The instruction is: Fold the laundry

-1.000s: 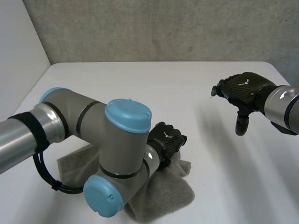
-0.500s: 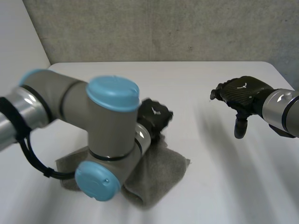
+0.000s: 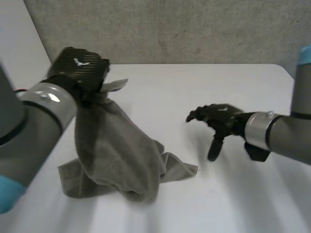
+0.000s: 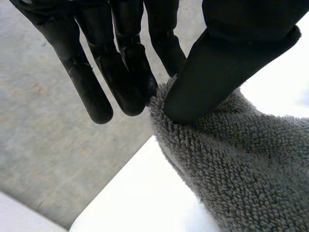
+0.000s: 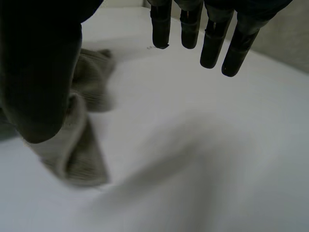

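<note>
One grey towel (image 3: 116, 155) makes up the laundry. One corner is held up in the air, and the rest hangs in a slack drape down to a crumpled heap on the white table (image 3: 204, 82). Its long axis runs from that raised corner, on the robot's left, down and across to a loose corner (image 3: 192, 170) lying flat on the table and pointing right.

The left hand (image 3: 80, 68) holds the raised corner, and its wrist view shows the cloth pinched between thumb and fingers (image 4: 130, 72).

The right hand (image 3: 216, 119) hovers low over bare table, near the loose corner but apart from it. Its fingers (image 5: 212, 43) are spread and straight and hold nothing. It is clearly the nearer hand to that corner, which lies toward the robot's left and nearer side from it, so a reach that way looks like the next call.

Beyond the towel the table is bare, leaving room to spread it, and a grey wall (image 3: 170, 29) stands behind.
</note>
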### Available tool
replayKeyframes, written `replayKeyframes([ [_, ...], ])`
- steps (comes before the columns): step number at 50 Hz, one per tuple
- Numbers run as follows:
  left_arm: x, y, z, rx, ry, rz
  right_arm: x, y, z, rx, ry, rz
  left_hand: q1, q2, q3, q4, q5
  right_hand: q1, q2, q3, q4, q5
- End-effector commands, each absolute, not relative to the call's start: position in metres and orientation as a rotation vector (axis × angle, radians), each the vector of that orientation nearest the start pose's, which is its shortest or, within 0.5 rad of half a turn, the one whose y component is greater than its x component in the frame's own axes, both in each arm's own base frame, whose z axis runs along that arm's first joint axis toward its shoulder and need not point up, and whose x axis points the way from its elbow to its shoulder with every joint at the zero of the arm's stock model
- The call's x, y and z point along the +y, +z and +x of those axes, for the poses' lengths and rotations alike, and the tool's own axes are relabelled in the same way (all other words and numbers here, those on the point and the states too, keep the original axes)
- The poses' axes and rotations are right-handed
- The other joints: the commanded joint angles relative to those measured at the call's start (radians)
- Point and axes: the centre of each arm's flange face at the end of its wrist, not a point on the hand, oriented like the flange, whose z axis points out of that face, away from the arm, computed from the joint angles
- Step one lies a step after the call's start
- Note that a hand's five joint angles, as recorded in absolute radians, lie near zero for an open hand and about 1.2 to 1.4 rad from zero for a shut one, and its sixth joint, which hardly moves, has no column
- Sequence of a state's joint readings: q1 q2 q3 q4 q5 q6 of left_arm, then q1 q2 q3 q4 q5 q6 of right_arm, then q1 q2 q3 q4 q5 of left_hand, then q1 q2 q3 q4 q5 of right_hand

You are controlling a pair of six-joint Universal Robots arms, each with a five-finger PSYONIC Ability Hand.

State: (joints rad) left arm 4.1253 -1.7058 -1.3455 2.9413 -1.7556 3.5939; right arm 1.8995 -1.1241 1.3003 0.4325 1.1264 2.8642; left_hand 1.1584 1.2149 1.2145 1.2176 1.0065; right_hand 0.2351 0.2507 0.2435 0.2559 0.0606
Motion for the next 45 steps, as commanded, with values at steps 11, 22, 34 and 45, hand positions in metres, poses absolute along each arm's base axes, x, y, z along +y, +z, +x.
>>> replayKeyframes([
  [11,-0.196,0.34,-0.222,2.063,-2.129,0.729,-0.22,0.167,0.34,2.075,-1.005,-0.806,0.238,0.181,0.182,0.179,0.215,-0.061,-0.076,-0.069,-0.081,-0.061],
  [22,-0.208,0.341,-0.209,2.039,-2.151,0.694,-0.205,0.138,0.37,2.096,-0.942,-0.877,0.238,0.181,0.182,0.179,0.215,0.985,0.969,0.977,0.964,0.985],
  [34,-0.266,0.416,-0.223,1.618,-2.724,0.413,-0.299,0.402,0.347,1.435,-2.205,-0.645,0.238,0.181,0.182,0.179,0.215,1.161,1.146,1.153,1.14,1.161],
  [45,-0.296,0.456,-0.229,1.441,-3.156,0.098,-0.284,0.424,0.339,1.374,-2.224,-0.753,0.238,0.181,0.182,0.179,0.215,1.161,1.146,1.153,1.14,1.161],
])
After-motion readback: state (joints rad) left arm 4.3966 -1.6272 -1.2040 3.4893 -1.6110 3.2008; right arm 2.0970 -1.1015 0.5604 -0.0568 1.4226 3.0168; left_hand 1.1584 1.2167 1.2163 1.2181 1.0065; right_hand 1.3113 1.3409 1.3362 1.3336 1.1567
